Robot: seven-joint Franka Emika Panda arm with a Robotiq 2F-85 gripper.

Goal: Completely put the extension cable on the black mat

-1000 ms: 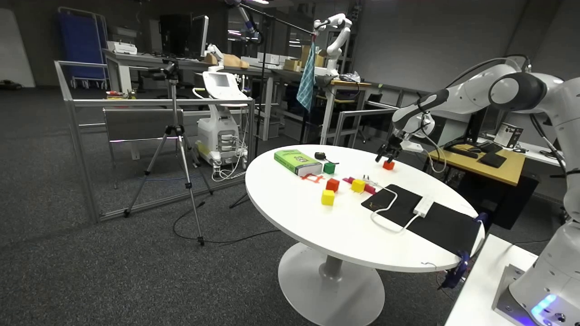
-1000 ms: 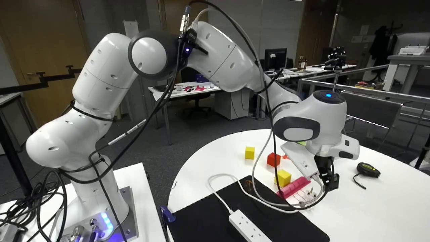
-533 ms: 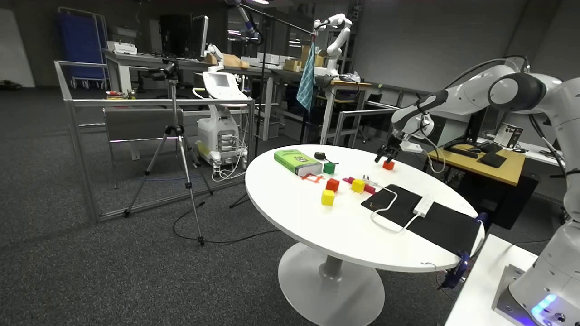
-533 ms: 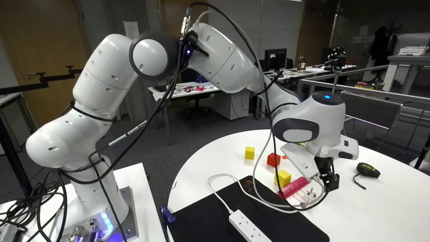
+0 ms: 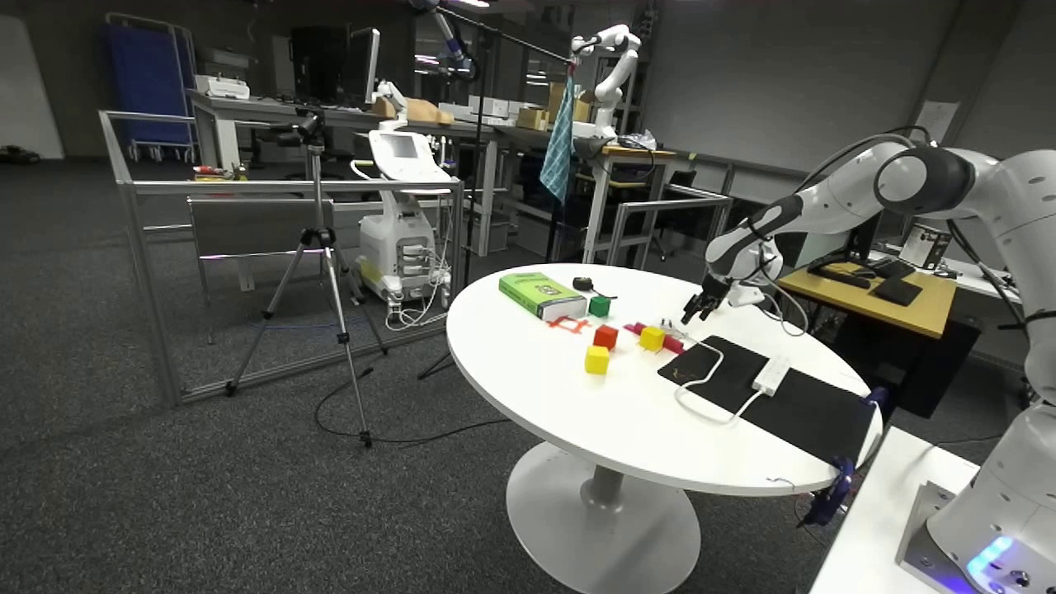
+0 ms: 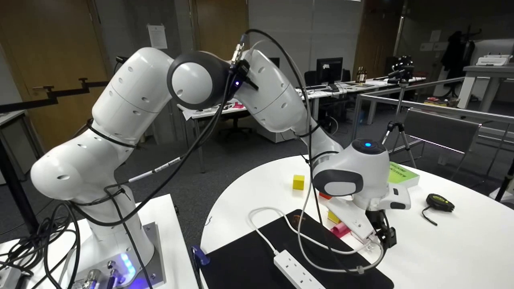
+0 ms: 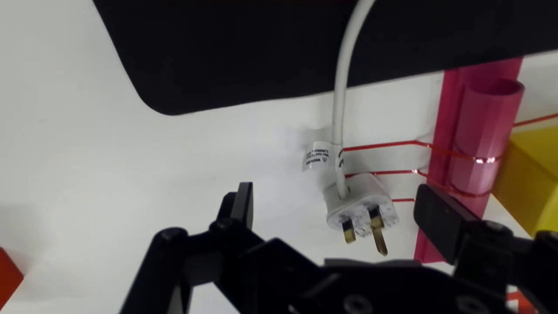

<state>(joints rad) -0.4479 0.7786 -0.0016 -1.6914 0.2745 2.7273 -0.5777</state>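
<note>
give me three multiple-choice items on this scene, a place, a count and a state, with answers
1. Where is the plug?
A) off the black mat B) on it C) on the floor
2. How many yellow blocks show on the table?
A) one B) three C) two
3. How does the hand stand?
A) shut, empty B) open C) shut on the plug

1 A: the wrist view shows table between plug and black mat.
2 C: both exterior views show two.
3 B: in the wrist view, its fingers stand apart, with a gap on each side of the plug.
</note>
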